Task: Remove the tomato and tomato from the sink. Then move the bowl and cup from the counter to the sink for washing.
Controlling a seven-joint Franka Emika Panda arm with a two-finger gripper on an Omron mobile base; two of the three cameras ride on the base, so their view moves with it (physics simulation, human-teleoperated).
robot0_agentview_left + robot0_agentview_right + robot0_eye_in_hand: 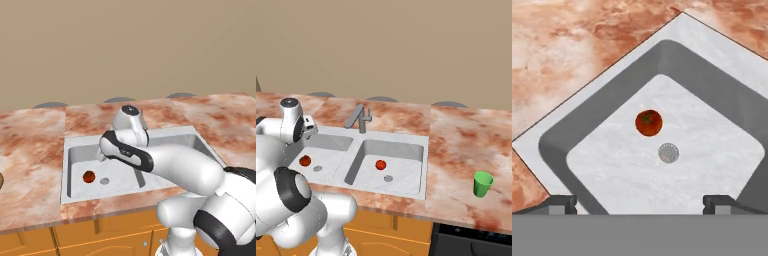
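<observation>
Two tomatoes lie in the sink [426, 145], one per basin. The darker tomato [305, 160] sits on the left basin's floor just beside its round drain [317, 168], with bare floor on all sides. The gripper [640, 202] hangs above that basin, its jaws spread wide and holding nothing. The brighter tomato [380, 164] rests in the right basin near its drain, well apart from the walls. A faucet [359, 117] stands behind the divider. One green cup [483, 184] stands upright far right on the marbled counter [456, 135], with open stone around it. A plain tan wall [406, 50] rises behind.
</observation>
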